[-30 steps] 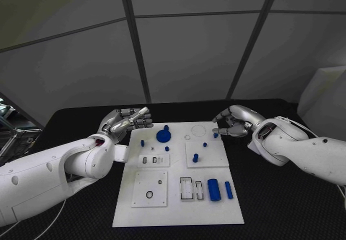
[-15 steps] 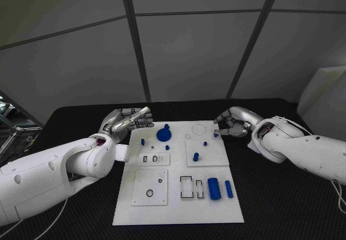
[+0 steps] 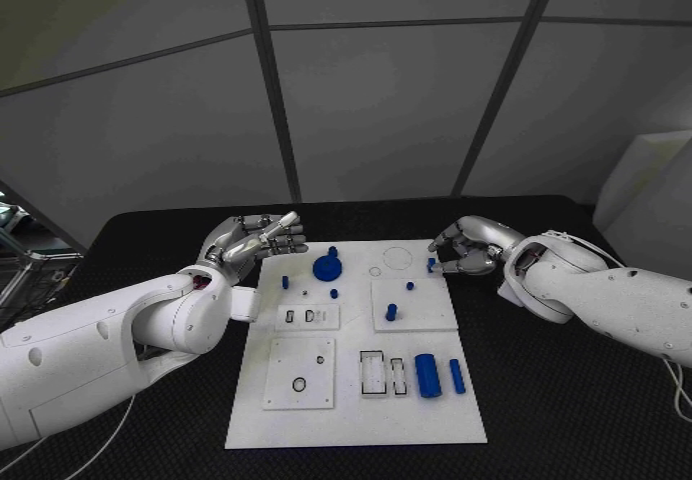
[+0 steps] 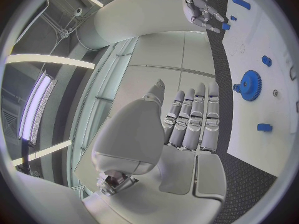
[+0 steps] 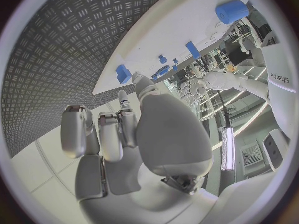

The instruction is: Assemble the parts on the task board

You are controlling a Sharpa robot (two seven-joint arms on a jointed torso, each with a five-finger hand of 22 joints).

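The white task board [image 3: 353,410] lies in the middle of the table. On it are a blue gear [image 3: 327,268], several small blue pegs such as one [image 3: 391,315] on a raised plate, a blue cylinder [image 3: 427,378] and a blue bar [image 3: 457,377]. My left hand [image 3: 257,240] hovers off the board's far left corner with its fingers stretched out and nothing in it. My right hand [image 3: 464,247] is at the far right corner with its fingers curled in. Its thumb tip [image 5: 140,80] is right beside a small blue peg [image 3: 431,265] at the board's edge; I cannot tell whether they touch.
Black ribbed matting [image 3: 577,400] covers the table around the board. Raised white plates with slots [image 3: 307,319] and a ring hole [image 3: 300,386] sit on the board's left half. A slotted black-rimmed recess [image 3: 384,377] lies beside the cylinder.
My right hand has come down slightly and stayed curled as it was. The small peg by it stays where it was. The left hand has barely moved.
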